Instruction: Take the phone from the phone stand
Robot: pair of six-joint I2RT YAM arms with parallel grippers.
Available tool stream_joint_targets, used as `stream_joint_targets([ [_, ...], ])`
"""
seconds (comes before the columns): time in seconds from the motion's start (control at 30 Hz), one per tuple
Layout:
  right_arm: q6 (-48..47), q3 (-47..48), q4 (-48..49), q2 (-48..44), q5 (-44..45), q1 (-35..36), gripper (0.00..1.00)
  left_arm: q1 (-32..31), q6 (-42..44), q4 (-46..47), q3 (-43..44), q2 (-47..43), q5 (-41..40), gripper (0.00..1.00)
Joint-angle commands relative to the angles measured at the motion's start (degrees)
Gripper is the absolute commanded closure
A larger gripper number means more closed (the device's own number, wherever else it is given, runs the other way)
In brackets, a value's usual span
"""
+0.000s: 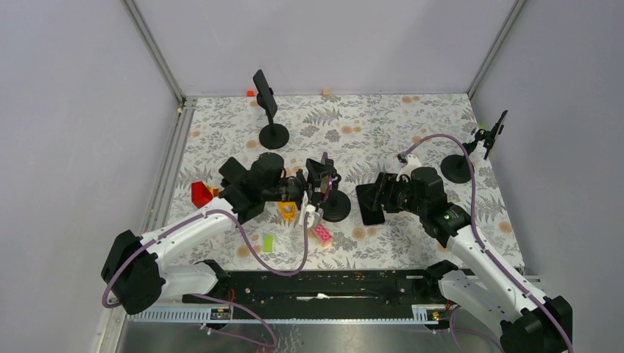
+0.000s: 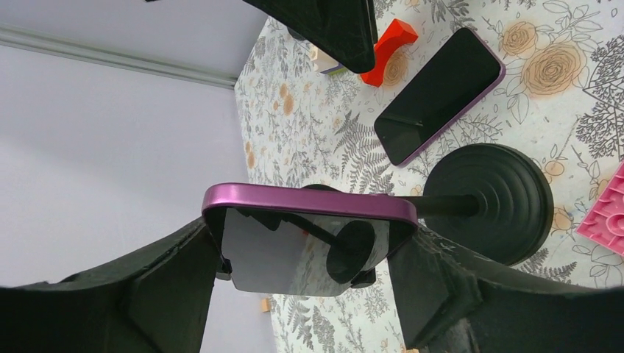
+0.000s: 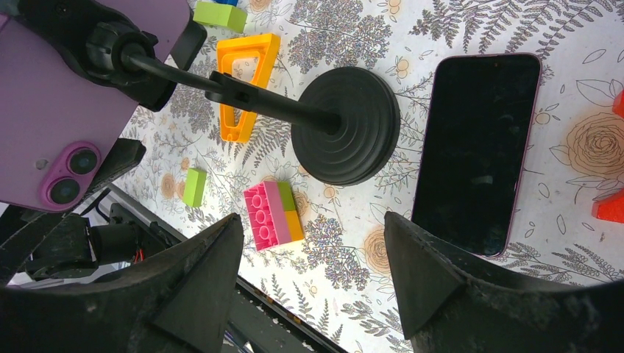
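Fingers [image 2: 169, 287] wide around phone [image 2: 309, 202]

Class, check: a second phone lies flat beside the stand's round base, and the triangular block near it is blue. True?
No: the right wrist view shows the triangular block is orange; the second phone and round base are as stated.

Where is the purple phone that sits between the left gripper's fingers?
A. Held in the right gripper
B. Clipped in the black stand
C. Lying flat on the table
B: the purple phone sits upright in the clamp of the black stand, with the left gripper on either side of it. The phone lying flat on the table is a different one.
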Motion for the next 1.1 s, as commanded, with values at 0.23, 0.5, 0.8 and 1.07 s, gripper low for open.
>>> stream_joint_targets([
  [0.23,0.2,0.3,0.5,-0.9,0.8,-0.1,0.23,-0.4,-0.1,2.9,0.8,-1.8,-1.6,0.77],
  [0.5,-1.0,-3.0,9.0,-0.9,-2.3,-0.1,0.23,-0.6,-5.4,2.9,0.4,-2.7,2.2,1.00],
  [0.8,-3.9,-9.0,30.2,-0.7,-7.0,-0.1,0.24,-1.2,-13.9,2.8,0.9,-2.6,3.7,1.00],
  [1.07,-5.9,-9.7,37.0,2.2,-10.4,0.9,0.26,-1.1,-29.1,2.8,5.5,0.1,3.3,1.00],
])
